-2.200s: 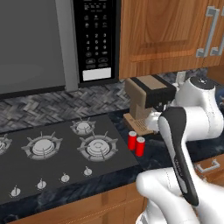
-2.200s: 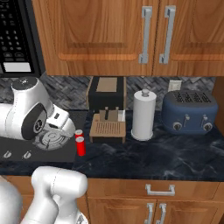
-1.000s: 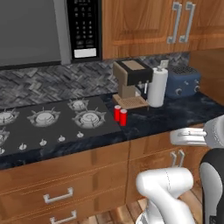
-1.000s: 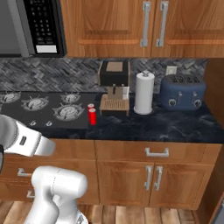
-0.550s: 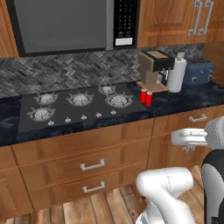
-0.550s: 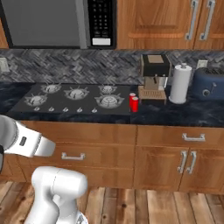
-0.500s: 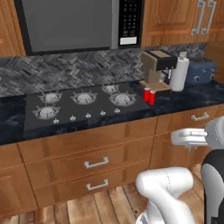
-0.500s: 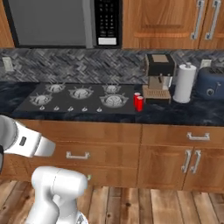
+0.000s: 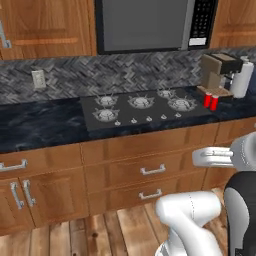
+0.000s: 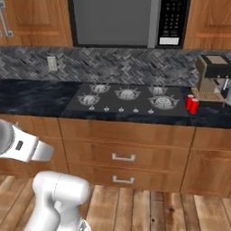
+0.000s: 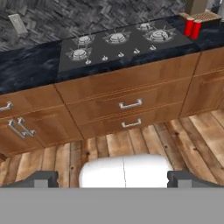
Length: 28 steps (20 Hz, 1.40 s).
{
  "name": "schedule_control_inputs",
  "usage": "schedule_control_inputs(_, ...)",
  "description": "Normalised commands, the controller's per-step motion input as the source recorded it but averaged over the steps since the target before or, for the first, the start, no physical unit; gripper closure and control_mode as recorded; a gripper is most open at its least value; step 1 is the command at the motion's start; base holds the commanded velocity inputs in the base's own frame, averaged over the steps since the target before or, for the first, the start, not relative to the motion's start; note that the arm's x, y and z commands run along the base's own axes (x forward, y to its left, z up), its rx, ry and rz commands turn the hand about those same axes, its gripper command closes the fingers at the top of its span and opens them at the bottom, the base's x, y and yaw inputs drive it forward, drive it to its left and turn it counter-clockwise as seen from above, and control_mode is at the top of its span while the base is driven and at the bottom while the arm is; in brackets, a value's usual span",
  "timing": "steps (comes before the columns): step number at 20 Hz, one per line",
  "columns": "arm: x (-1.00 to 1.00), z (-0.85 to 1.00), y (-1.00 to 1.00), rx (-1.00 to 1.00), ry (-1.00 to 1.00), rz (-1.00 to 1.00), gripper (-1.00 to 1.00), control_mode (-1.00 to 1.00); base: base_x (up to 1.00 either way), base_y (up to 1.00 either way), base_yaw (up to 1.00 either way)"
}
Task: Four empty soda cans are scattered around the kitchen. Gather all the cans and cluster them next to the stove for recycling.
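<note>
Two soda cans (image 9: 210, 101) stand upright, long axes vertical, touching side by side just right of the stove (image 9: 142, 111). Gripper (image 11: 113, 179) spread wide, holding nothing.

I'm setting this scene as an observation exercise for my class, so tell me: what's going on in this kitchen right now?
A white robot arm on a mobile base stands back from the counter, its fingers spread wide and holding nothing. Two red soda cans stand side by side on the dark counter just right of the black stove, in front of the coffee machine. A microwave hangs above the stove. No other cans show from here.
</note>
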Motion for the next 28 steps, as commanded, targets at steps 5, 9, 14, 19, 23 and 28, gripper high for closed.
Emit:
schedule_control_inputs(5,0.00,0.00,0.00,0.00,0.00,0.00,-1.00,1.00,-0.07,0.02,0.49)
schedule_control_inputs(9,0.00,0.00,0.00,0.00,0.00,0.00,-1.00,1.00,-0.05,0.00,0.50)
schedule_control_inputs(14,0.00,0.00,0.00,0.00,0.00,0.00,-1.00,1.00,-0.07,0.07,0.46)
schedule_control_inputs(19,0.00,0.00,0.00,0.00,0.00,0.00,-1.00,1.00,-0.08,0.31,0.36)
schedule_control_inputs(23,0.00,0.00,0.00,0.00,0.00,0.00,-1.00,1.00,-0.33,-0.26,0.33)
schedule_control_inputs(28,0.00,0.00,0.00,0.00,0.00,0.00,-1.00,1.00,-0.11,-0.07,0.45)
